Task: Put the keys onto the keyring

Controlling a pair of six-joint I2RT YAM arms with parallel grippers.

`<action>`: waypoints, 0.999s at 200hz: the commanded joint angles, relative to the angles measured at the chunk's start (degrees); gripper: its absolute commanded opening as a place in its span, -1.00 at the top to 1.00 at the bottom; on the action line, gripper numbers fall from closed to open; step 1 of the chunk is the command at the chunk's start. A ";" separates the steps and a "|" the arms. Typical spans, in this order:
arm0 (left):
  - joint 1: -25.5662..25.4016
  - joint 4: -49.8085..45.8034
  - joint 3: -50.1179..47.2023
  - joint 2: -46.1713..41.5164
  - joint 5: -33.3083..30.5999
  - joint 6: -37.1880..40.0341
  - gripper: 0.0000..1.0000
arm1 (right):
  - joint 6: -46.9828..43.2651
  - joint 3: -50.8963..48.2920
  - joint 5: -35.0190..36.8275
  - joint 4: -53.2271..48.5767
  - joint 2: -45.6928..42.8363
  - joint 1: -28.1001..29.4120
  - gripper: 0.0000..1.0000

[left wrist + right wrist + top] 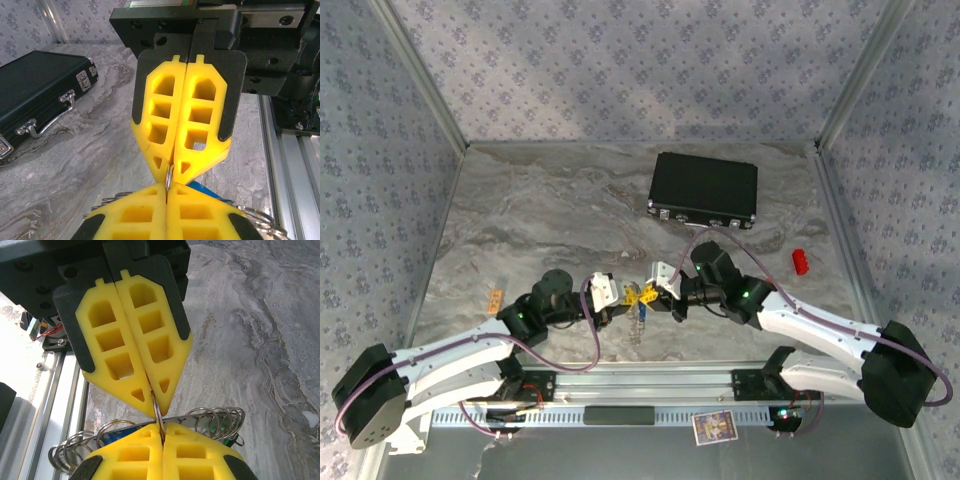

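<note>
Grey marbled bench [540, 220], with two robot arms reaching in from its near edge and meeting tip to tip just ahead of their bases. The left tool [631, 297] and the right tool [652, 292] point at each other, their yellow tips touching or nearly so. From the left wrist, each tool's jaws are pressed fully together. A thin metal loop stands edge-on between the two sets of tips, pinched by both.

That loop looks to be part of the keyring [220, 419], a silver wire strung with many small round loops. The keyring fans out to both sides just behind the right tool's tips.

A blue key head [202, 189] peeks out just beside the left tool's tips, among the loops; its blade is hidden. A fleck of green shows through the loops in the right wrist view, too small to identify.

A black case [705, 190] with metal latches lies well apart near the far wall. A small red object [800, 261] sits nearer, off the case's right corner.
</note>
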 commanded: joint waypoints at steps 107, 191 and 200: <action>-0.02 -8.47 5.20 -1.50 0.67 3.89 0.63 | -11.18 12.59 4.57 -19.99 3.02 3.24 1.00; 0.00 -7.93 5.38 -0.48 2.58 3.47 1.00 | -9.39 12.69 5.60 -18.60 1.97 3.72 0.76; 0.03 -6.36 4.75 -0.76 2.41 2.96 1.00 | -8.26 11.50 4.74 -17.29 1.04 3.00 0.68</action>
